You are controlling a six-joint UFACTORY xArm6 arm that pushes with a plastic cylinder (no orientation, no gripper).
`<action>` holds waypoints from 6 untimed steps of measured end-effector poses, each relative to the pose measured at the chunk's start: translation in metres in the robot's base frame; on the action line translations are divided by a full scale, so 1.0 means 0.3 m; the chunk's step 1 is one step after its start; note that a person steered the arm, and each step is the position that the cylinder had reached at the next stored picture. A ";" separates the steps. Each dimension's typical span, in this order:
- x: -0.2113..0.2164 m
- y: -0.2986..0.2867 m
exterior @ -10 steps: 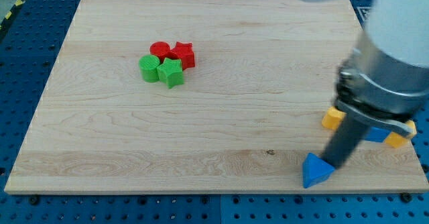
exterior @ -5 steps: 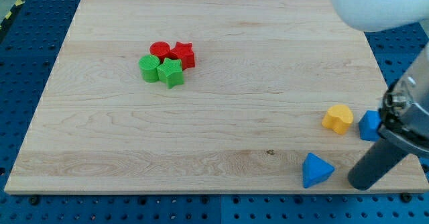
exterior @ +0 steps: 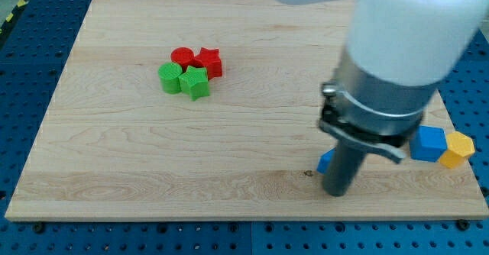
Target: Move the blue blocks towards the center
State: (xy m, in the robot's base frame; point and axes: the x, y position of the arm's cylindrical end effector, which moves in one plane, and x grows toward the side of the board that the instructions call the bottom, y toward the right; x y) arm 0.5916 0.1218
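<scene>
My tip (exterior: 336, 193) rests on the wooden board (exterior: 153, 163) at the lower right of centre. Only a sliver of the blue triangle block (exterior: 326, 161) shows, at the rod's left edge just above the tip; the rod hides the rest of it. A blue cube (exterior: 428, 143) sits near the board's right edge, to the right of the arm and apart from the tip.
An orange-yellow block (exterior: 459, 149) touches the blue cube's right side at the board's edge. A cluster sits at the upper left: red round block (exterior: 182, 56), red star (exterior: 208, 61), green round block (exterior: 170, 78), green star (exterior: 195, 82). The large arm body covers the board's right middle.
The rod swung to the left. The triangle has shifted left and up. The arm now hides the yellow block that showed beside the blue cube.
</scene>
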 end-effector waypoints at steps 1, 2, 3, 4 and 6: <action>-0.026 0.053; -0.057 -0.031; -0.050 0.170; -0.061 0.450; -0.251 0.341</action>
